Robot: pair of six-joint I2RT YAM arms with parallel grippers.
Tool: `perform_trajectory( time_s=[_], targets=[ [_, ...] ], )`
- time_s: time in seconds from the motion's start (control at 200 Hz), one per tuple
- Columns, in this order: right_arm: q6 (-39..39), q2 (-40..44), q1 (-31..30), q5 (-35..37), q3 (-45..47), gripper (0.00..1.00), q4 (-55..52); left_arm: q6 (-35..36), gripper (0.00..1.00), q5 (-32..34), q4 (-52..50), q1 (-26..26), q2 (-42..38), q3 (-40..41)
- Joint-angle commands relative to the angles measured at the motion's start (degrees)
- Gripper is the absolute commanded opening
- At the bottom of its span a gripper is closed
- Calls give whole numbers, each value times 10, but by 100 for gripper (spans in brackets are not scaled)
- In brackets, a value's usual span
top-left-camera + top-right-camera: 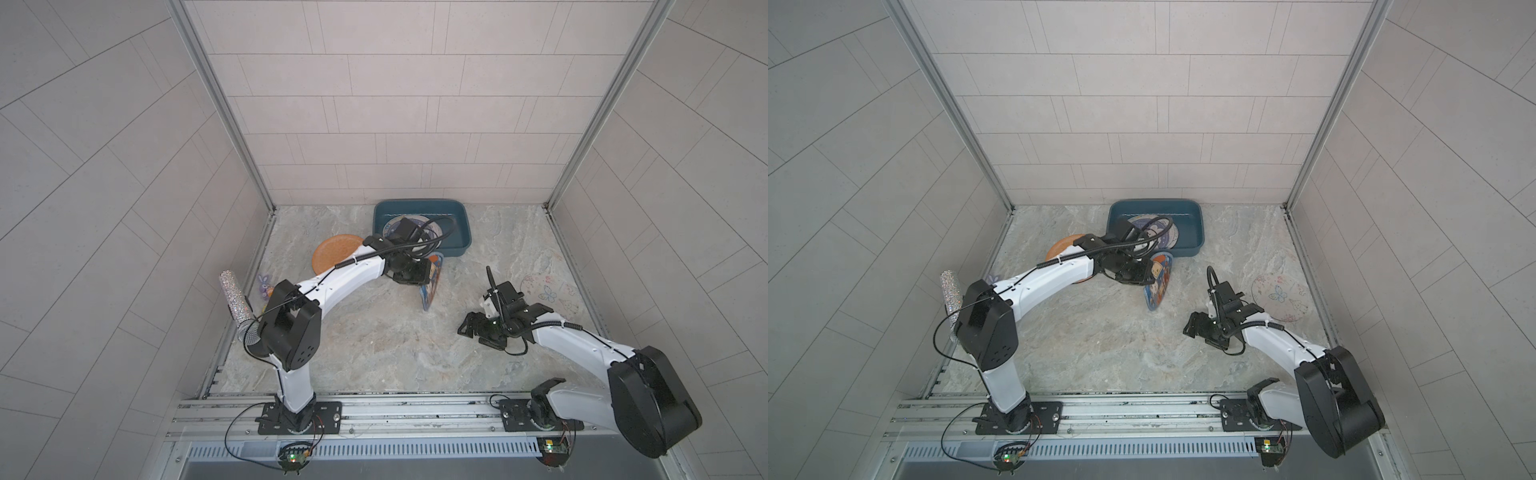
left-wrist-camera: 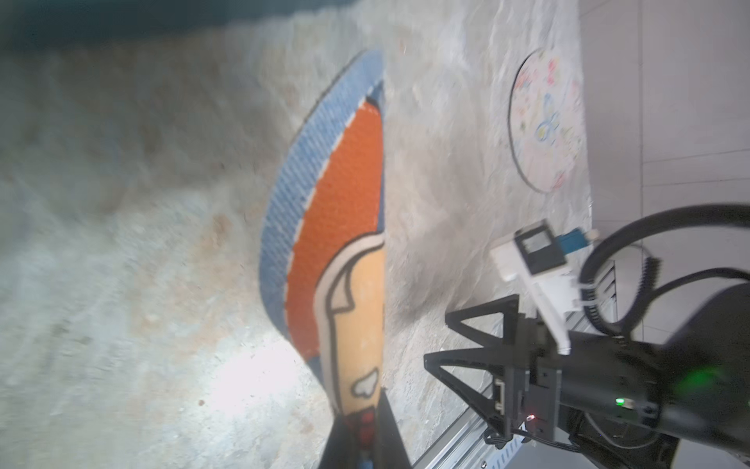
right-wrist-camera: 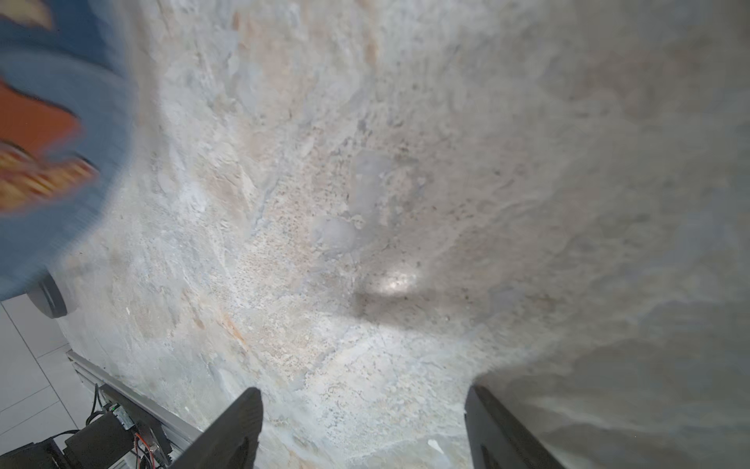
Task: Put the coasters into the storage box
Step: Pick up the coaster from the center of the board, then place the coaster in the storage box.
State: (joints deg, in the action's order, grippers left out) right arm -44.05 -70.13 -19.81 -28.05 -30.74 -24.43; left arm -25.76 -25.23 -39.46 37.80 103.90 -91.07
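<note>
Currently a blue-rimmed coaster (image 2: 337,227) with an orange cartoon print is clamped edge-on between the closed jaws of the left gripper (image 2: 361,438). It is held nearly upright, just in front of the storage box (image 1: 465,237), outside it. Whether its lower edge touches the table (image 1: 374,340) cannot be told.

The right gripper (image 3: 363,392) is seen with jaws spread wide and nothing between them, over bare table, well apart from the held coaster. In the right wrist view the held coaster is blurred at the frame edge.

Printed coasters in the box (image 1: 1169,237) are seen lying flat on its floor, partly hidden by the left arm's cable; their count cannot be told. A pale butterfly-print coaster (image 1: 548,293) is laid flat on the table near the right wall, just beyond the right gripper. A plain orange coaster (image 1: 332,253) is laid flat beside the box's left end, partly covered by the left arm.

A purple bunny figurine (image 1: 264,284) and a glittery cylinder (image 1: 235,299) are seen by the left wall.
</note>
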Motion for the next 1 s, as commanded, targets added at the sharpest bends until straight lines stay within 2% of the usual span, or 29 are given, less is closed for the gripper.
perform_trajectory(
  time_s=[0.0,0.32,0.47,0.595,0.695,0.861,0.991],
  targets=[
    [7,-2,5,8,-8,84,-44,41,0,8,-53,-12,15,-69],
    [8,-1,16,-7,-18,87,-44,45,0,0,-33,-44,120,-263],
    [10,-3,23,-13,-20,87,-45,44,0,-21,-47,-62,200,-379],
    [14,-10,33,-17,-20,87,-45,28,0,-39,-28,-79,256,-440],
    [17,-15,42,-20,-21,88,-45,5,0,-53,-3,-95,296,-467],
    [21,-24,55,-24,-26,88,-48,-10,0,-51,30,-123,340,-468],
    [25,-30,61,-25,-34,88,-52,15,0,5,32,-141,353,-445]
  ],
)
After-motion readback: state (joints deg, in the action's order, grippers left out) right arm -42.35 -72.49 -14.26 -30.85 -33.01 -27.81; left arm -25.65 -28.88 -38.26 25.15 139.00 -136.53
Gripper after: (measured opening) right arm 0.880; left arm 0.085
